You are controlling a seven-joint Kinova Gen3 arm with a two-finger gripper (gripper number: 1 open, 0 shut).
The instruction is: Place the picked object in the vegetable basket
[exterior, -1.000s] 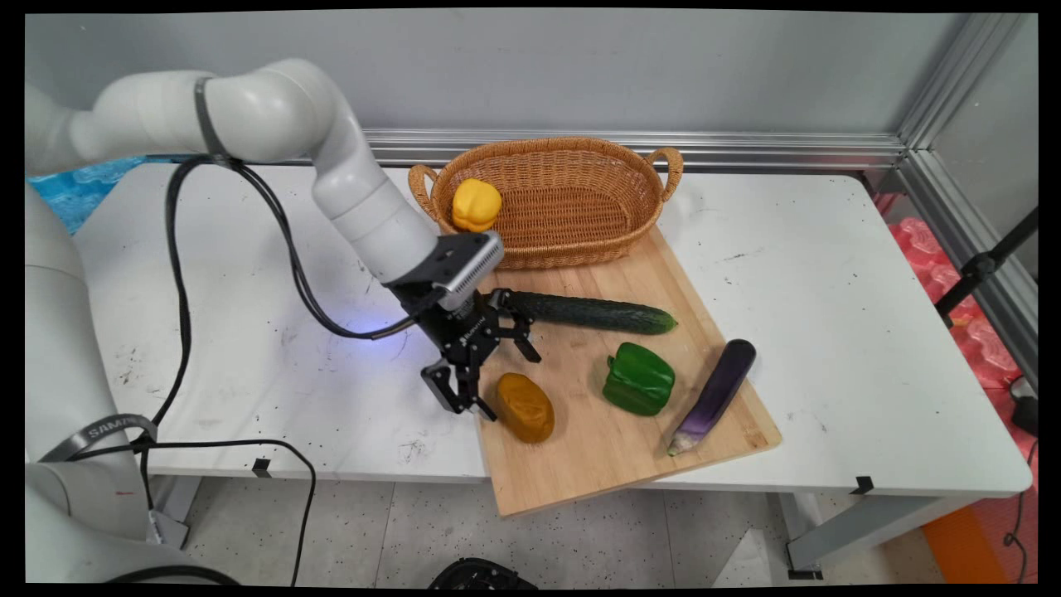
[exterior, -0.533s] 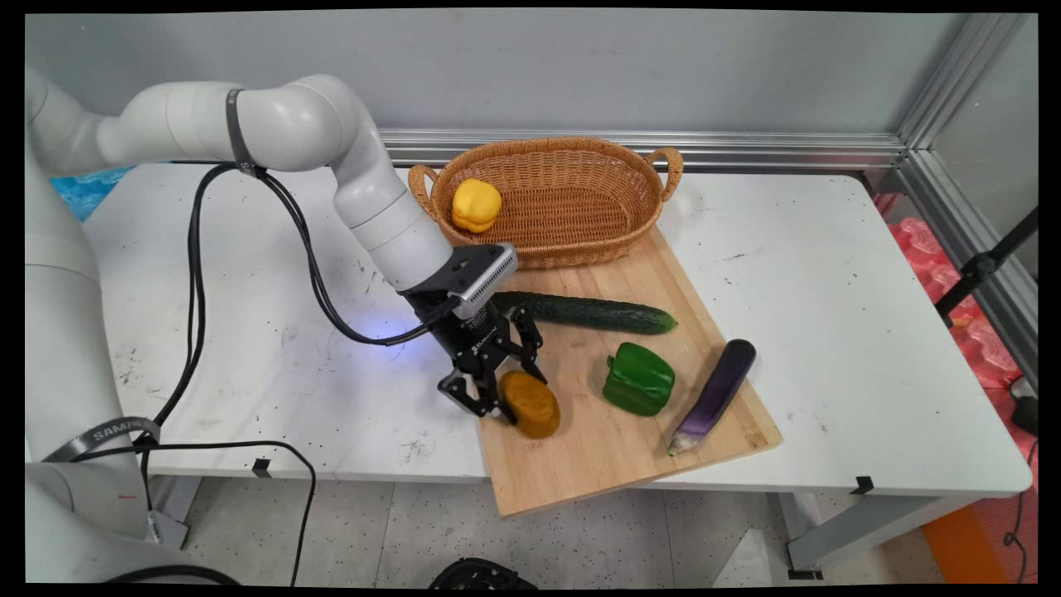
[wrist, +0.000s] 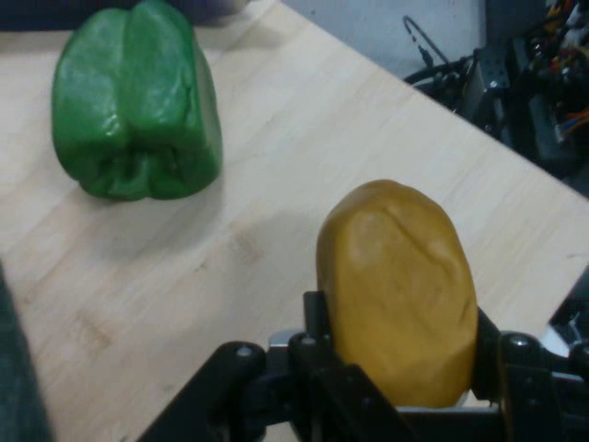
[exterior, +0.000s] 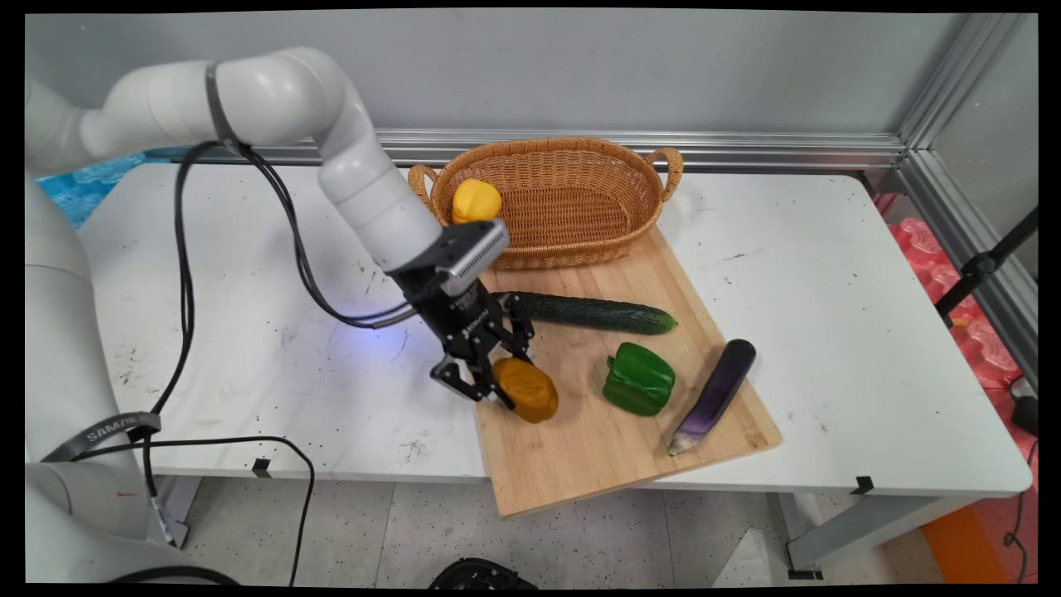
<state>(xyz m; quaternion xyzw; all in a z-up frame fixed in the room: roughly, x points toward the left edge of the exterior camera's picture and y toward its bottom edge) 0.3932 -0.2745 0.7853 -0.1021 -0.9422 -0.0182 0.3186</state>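
Main view first: my pincer point(exterior: 491, 388) is clamped tight on the orange-brown potato point(exterior: 525, 389), and I've got it over the near-left part of the wooden cutting board point(exterior: 613, 448). My fingers point(exterior: 461, 383) bracket it from both sides, one on the table side, the other tucked behind the potato toward the cucumber. Whether the potato sits clear of the wood or just brushes it, I can't quite say from this angle.

Hand view now: the potato point(wrist: 398, 290) fills the space between my black linkage, pinched at its lower end, its rounded top sticking out ahead of me. Past it lies bare board point(wrist: 230, 258), and the green bell pepper point(wrist: 136, 99) sits well apart at the upper left of that view.

Back on the main view, the green bell pepper point(exterior: 637, 378) rests on the board to the right of the potato, with a gap between them. The dark cucumber point(exterior: 593, 313) lies lengthwise across the board behind my wrist, its left end hidden by my linkage. The purple eggplant point(exterior: 714, 395) lies slanted near the board's right edge, stem end toward the near side.

On the far end of the board stands the wicker basket point(exterior: 580, 240). A yellow bell pepper point(exterior: 475, 200) sits inside at its left end, partly hidden by my wrist. All of it rests on the white table point(exterior: 829, 274).
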